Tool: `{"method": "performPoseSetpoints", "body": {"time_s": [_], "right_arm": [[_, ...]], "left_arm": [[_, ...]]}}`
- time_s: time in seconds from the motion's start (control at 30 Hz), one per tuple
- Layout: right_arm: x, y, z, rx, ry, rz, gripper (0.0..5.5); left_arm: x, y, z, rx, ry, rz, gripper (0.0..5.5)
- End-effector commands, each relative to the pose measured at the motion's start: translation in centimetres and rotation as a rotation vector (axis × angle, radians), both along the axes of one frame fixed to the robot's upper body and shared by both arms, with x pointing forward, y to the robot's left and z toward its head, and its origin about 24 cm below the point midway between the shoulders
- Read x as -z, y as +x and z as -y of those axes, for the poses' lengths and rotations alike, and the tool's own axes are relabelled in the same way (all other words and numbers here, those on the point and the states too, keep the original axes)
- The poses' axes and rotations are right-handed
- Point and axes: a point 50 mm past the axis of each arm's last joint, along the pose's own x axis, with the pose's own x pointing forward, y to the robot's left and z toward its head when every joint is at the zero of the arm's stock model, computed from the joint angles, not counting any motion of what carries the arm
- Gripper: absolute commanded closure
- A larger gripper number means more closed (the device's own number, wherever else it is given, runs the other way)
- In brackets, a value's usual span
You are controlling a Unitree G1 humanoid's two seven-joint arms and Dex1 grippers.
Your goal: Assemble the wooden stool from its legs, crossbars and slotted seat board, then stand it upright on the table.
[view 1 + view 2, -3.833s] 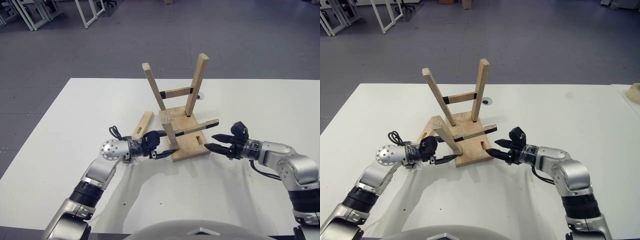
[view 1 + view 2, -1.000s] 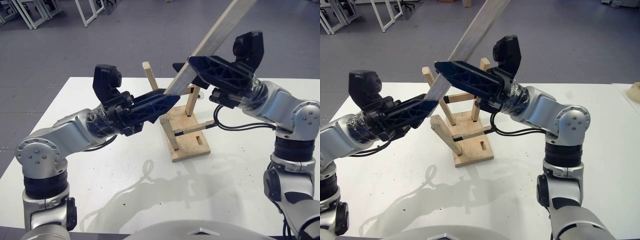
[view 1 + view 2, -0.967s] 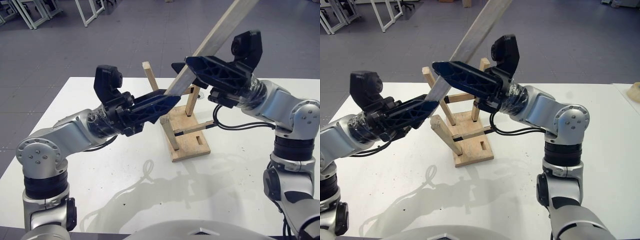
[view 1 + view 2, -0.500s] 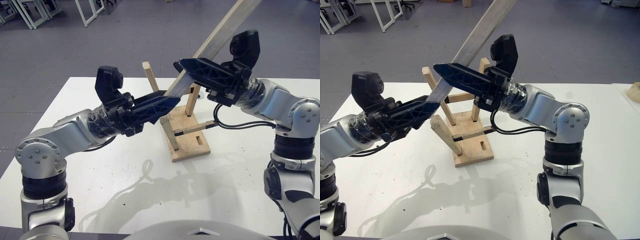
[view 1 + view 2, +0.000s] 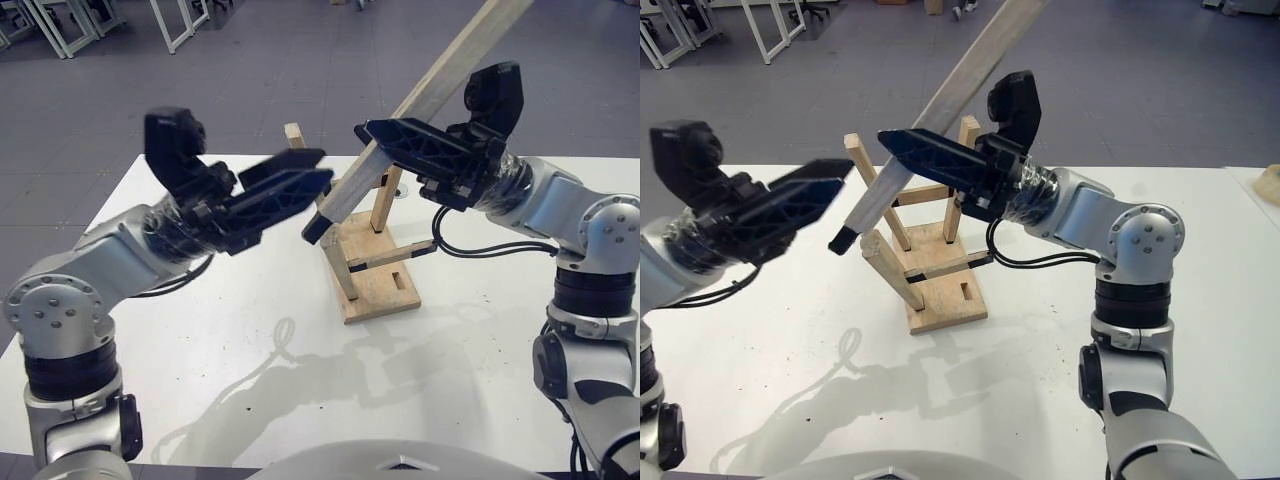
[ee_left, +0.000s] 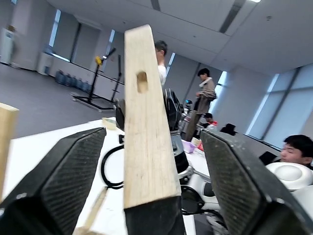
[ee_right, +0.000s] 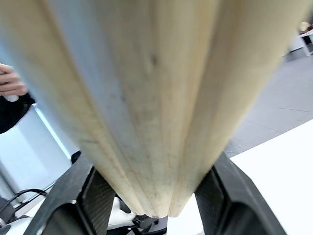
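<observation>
L gripper point(image 5: 318, 168) is raised over the counter point(image 5: 200, 330), jaws spread wide, gripping nothing, tips just beside the loose leg point(image 5: 450, 70). The leg hangs tilted in the air, dark-capped lower end above the part-built stool point(image 5: 375, 280), which lies seat-down on the counter w/ three legs up. R gripper point(image 5: 372, 140) has its jaws clenched on the leg, a bit above that end.

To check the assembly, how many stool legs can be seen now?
4. In the seat board: two back legs, one front leg. The right gripper holds the fourth leg.
</observation>
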Motion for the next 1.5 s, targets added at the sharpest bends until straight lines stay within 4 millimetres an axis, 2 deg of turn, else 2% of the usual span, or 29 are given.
{"method": "performPoseSetpoints", "body": {"time_s": [0.03, 0.1, 0.2, 0.3, 0.33, 0.5, 0.57, 0.63, 0.77, 0.97, 1.07, 1.27, 1.33, 1.5], "right_arm": [[-0.9, 1.0, 2.9, 0.158, -0.034, 0.057, 3.45], [-0.6, 1.6, 5.2, 0.279, -0.089, 0.080, 3.45], [1.0, 2.4, 8.7, 0.460, -0.230, 0.101, 3.45], [2.8, 2.9, 10.4, 0.550, -0.363, 0.123, 3.45], [4.1, 3.1, 10.8, 0.572, -0.434, 0.125, 3.45], [11.4, 2.6, 10.5, 0.523, -0.737, 0.132, 3.45], [13.3, 2.1, 10.5, 0.514, -0.791, 0.134, 3.45], [14.3, 1.6, 9.9, 0.487, -0.797, 0.138, 3.45], [14.8, 0.5, 8.3, 0.425, -0.747, 0.135, 3.45], [15.1, -2.2, 5.1, 0.323, -0.636, 0.080, 3.46], [14.9, -3.2, 4.1, 0.298, -0.611, 0.073, 3.46], [11.3, -2.2, 4.1, 0.330, -0.516, 0.140, 3.46], [11.2, -1.7, 3.7, 0.328, -0.496, 0.135, 3.46], [12.6, -0.9, 1.8, 0.300, -0.485, 0.120, 3.46]], "left_arm": [[-0.5, 1.0, -3.4, -0.229, 0.026, 0.043, 1.95], [0.9, 2.0, -4.0, -0.343, 0.080, 0.003, 1.95], [6.1, 3.7, -3.7, -0.546, 0.330, -0.099, 1.95], [9.3, 4.3, -3.5, -0.674, 0.467, -0.133, 1.95], [10.1, 4.5, -3.3, -0.708, 0.501, -0.137, 1.95], [13.1, 5.0, -3.3, -0.846, 0.656, -0.165, 1.95], [13.8, 5.0, -2.7, -0.834, 0.678, -0.172, 1.95], [14.0, 5.0, -1.9, -0.808, 0.668, -0.173, 1.95], [14.1, 5.1, -1.8, -0.816, 0.662, -0.171, 1.95], [13.8, 5.8, -4.0, -0.940, 0.650, -0.181, 1.95], [13.9, 6.0, -4.8, -0.966, 0.651, -0.189, 1.95], [14.2, 6.0, -4.9, -0.982, 0.661, -0.195, 1.95], [14.3, 6.0, -4.7, -0.977, 0.659, -0.195, 1.95], [14.3, 6.0, -4.6, -0.970, 0.657, -0.191, 1.95]]}}
